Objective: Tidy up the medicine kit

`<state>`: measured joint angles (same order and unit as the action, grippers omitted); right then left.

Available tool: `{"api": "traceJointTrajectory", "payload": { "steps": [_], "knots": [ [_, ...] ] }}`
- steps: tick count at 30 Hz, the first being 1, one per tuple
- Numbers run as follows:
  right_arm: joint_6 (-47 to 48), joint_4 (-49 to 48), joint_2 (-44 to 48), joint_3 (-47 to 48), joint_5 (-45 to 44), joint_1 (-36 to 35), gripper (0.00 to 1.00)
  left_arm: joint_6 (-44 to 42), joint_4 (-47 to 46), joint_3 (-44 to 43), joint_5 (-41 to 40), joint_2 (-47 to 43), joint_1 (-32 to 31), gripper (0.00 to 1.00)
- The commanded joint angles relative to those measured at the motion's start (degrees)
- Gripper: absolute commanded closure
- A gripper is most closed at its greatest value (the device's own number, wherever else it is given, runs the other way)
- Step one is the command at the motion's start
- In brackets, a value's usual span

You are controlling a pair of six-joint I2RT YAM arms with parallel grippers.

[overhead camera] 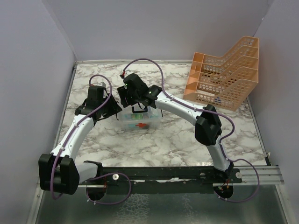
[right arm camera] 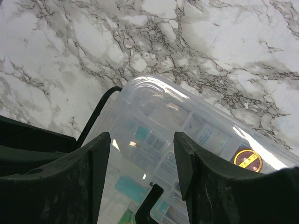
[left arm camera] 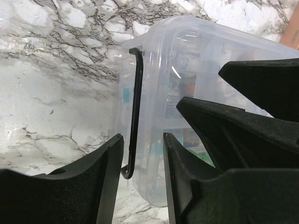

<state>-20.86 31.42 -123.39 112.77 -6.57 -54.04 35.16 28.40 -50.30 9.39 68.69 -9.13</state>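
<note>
The medicine kit [overhead camera: 140, 120] is a small clear plastic box with its lid on, standing at the middle of the marble table. Sachets and small packets show through the lid [right arm camera: 187, 135]. A black latch [left arm camera: 135, 116] lies along the box's left end. My left gripper [left arm camera: 142, 137] straddles that latch and the box's edge; its fingers [left arm camera: 110, 172] stand apart, with a gap beside the latch. My right gripper [right arm camera: 141, 136] hovers open over the lid, and a black hooked piece [right arm camera: 149, 205] shows between its fingers. In the top view both grippers [overhead camera: 112, 109] [overhead camera: 128, 95] crowd the box's far left side.
An orange mesh tiered rack [overhead camera: 224, 77] stands at the back right of the table [overhead camera: 177, 140]. Pale walls close the table in on the left, back and right. The right arm's black body fills the right of the left wrist view.
</note>
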Motion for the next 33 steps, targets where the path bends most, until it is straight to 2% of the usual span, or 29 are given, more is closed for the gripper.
{"api": "traceJointTrajectory", "payload": {
  "steps": [1, 2, 4, 5, 8, 11, 17, 27, 29, 33],
  "knots": [
    [-1.8, 10.0, -5.5, -2.1, 0.7, -0.3, 0.43, -3.7, 12.3, 3.4, -4.6, 2.8, -0.1, 0.61],
    [-1.9, 10.1, -5.5, -2.0, 0.7, -0.3, 0.43, -3.4, 12.1, 3.4, -4.1, 2.4, -0.1, 0.65],
    [-1.9, 10.1, -5.4, -2.1, 0.6, -0.4, 0.43, -3.1, 11.3, 3.5, -2.9, 1.7, -0.1, 0.82],
    [-2.0, 10.1, -5.5, -2.1, 0.6, -0.4, 0.43, -2.7, 11.1, 3.5, -2.5, 1.4, -0.1, 0.87],
    [-2.0, 10.1, -5.5, -2.1, 0.7, -0.3, 0.43, -2.2, 11.0, 3.4, -2.0, 1.3, -0.1, 0.91],
    [-2.1, 10.1, -5.5, -2.1, 0.8, -0.3, 0.43, -2.2, 11.0, 3.8, -1.7, 1.4, -0.1, 0.91],
    [-2.6, 11.0, -4.9, -1.1, 0.1, -0.3, 0.43, -2.8, 12.1, 1.2, -4.5, 1.0, -0.1, 0.63],
    [-3.9, 14.0, 2.4, 7.5, -3.6, 3.8, 0.41, -8.5, 14.9, -15.8, -6.5, -1.8, 0.1, 0.22],
    [-4.0, 13.5, 6.2, 5.6, -6.2, 4.8, 0.39, -11.0, 15.0, -18.3, -7.1, -3.1, 0.2, 0.02],
    [-3.2, 9.1, 18.8, -6.4, -10.8, 7.3, 0.34, -14.8, 14.8, -20.8, -8.1, -6.2, 0.2, 0.01]
  ]
}}
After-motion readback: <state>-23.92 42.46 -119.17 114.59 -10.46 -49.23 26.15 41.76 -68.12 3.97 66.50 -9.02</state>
